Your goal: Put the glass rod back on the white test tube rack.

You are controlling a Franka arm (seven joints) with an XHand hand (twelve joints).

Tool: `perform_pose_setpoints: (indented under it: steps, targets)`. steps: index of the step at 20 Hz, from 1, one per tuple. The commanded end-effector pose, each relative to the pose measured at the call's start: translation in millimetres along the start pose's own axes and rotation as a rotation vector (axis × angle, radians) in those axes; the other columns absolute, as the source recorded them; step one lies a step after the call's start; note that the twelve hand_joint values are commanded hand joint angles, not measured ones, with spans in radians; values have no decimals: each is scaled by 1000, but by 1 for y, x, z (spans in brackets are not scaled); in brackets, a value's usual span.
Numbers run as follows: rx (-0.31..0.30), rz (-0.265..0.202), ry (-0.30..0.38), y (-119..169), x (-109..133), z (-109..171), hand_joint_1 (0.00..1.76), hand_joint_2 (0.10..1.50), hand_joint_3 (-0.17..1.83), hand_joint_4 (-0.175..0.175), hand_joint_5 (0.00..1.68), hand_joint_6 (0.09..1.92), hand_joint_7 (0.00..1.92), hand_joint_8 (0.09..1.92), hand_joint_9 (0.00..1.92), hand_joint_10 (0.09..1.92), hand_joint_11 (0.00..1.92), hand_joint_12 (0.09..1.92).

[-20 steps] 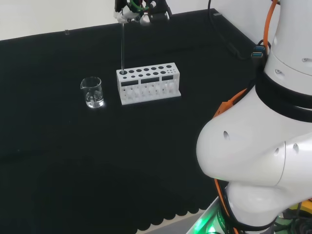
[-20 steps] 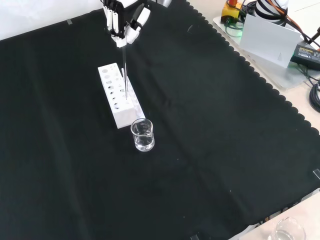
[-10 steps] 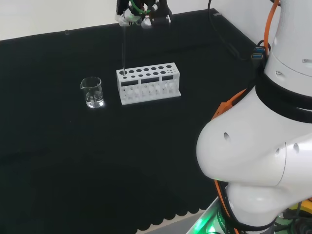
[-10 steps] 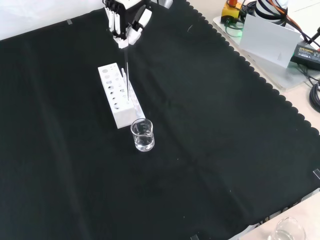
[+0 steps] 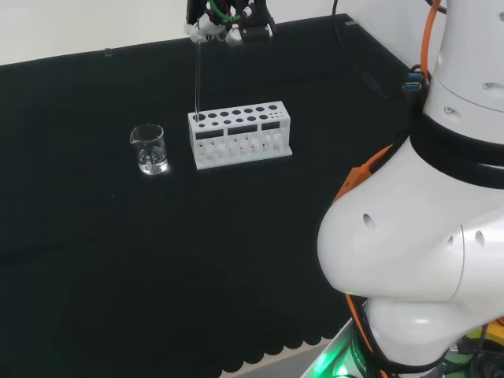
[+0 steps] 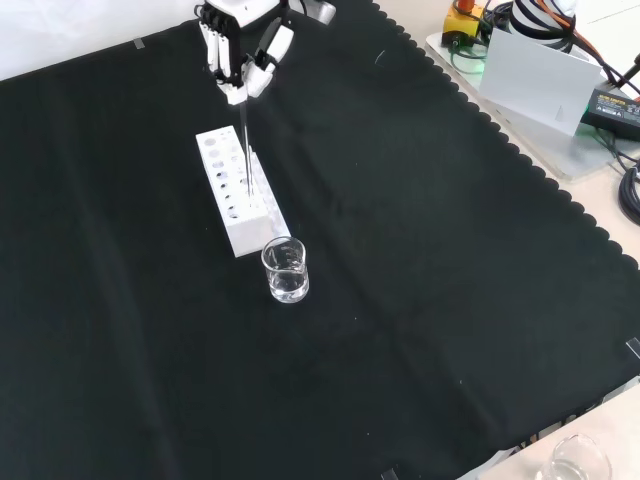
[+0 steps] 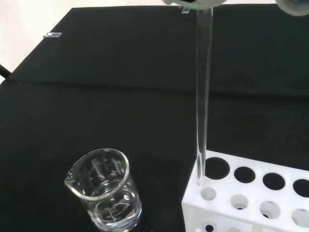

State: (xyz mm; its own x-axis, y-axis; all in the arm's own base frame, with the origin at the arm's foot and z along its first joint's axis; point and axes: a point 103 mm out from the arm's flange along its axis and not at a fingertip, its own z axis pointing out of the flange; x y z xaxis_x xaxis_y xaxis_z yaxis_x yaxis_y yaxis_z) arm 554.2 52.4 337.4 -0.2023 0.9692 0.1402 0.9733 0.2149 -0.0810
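Currently the glass rod (image 7: 203, 96) hangs upright, pinched by the hand (image 6: 240, 55), its tip at the end hole of the white test tube rack (image 5: 240, 135) nearest the beaker (image 5: 149, 149). Insertion and release remain.

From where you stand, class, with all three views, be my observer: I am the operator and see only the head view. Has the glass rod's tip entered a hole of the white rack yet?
Observer: Not clearly. In the wrist view the glass rod ends at the corner of the white test tube rack, just beside the end hole, whose opening is bare.
Operator: How is the rod held?
Observer: In the front view the robot hand has its fingers curled round the rod's top end.
Operator: Any glassware I am missing?
Observer: Yes. In the front view, another clear vessel stands at the bottom right, off the cloth.
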Motion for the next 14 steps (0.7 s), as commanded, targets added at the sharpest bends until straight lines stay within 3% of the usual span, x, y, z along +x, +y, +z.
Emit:
perform_pose_setpoints:
  steps: [1,7,14]
  targets:
    - [5,7,-7,2,-7,0,1323,1073,-175,-175,1388,87,1310,743,1677,461,1551,598]
    - [-7,18,-16,-6,-12,-10,1323,1073,-175,-175,1388,87,1310,742,1678,460,1552,598]
    - [15,16,-12,-13,-7,2,1323,1073,-175,-175,1388,87,1310,742,1678,459,1551,597]
